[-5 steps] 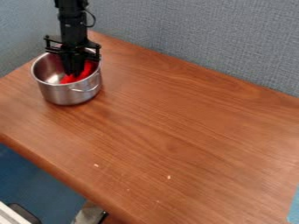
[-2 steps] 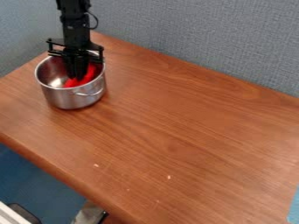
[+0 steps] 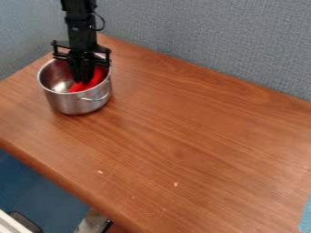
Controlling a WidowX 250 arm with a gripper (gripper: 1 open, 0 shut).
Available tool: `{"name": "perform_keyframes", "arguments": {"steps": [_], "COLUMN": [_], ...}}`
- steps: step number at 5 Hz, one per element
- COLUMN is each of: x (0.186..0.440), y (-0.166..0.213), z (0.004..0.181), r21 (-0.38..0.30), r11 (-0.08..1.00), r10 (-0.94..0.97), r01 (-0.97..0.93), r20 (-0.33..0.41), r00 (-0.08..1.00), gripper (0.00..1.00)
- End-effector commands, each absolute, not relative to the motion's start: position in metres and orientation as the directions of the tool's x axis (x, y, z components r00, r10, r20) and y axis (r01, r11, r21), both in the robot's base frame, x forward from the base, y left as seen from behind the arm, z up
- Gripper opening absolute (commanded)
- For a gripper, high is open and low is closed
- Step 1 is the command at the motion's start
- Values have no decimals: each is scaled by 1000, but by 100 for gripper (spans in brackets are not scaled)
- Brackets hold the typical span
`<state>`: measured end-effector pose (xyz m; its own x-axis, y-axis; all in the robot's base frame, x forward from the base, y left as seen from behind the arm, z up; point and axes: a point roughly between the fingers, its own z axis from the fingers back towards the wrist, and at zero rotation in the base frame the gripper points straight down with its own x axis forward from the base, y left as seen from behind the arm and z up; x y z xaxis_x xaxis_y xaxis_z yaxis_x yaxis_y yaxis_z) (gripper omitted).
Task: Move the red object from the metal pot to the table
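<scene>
Gripper (image 3: pixel 80 76) plunged vertically into pot (image 3: pixel 61 98)

Soft, even, moderately bright light fills the view, with no hard shadows. The brown wooden table (image 3: pixel 183 127) carries a pale, diffuse sheen right of the black claw (image 3: pixel 83 73). The shiny round steel pot (image 3: pixel 75 95) below the claw shows mild highlights. The picture is coarse and slightly blurred throughout.

No legible text, label, brand, number or sign anywhere in view. Nothing readable on the round shiny steel pot (image 3: pixel 75 89), the brown wooden tabletop (image 3: pixel 183 136) or the grey-blue textured wall (image 3: pixel 231 36).
</scene>
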<state>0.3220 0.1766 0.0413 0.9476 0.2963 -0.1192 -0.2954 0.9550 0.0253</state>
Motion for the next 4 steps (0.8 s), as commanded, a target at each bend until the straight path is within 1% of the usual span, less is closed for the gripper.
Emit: {"name": "perform_keyframes", "arguments": {"steps": [1, 4], "x": [329, 328], "y": [173, 167], "z": [77, 94], "r21": [38, 24], "r11": [959, 965], "r10": [282, 263], "r01": [-281, -263], "r20": [-28, -5], "r00": [959, 965], "gripper": [0, 0]}}
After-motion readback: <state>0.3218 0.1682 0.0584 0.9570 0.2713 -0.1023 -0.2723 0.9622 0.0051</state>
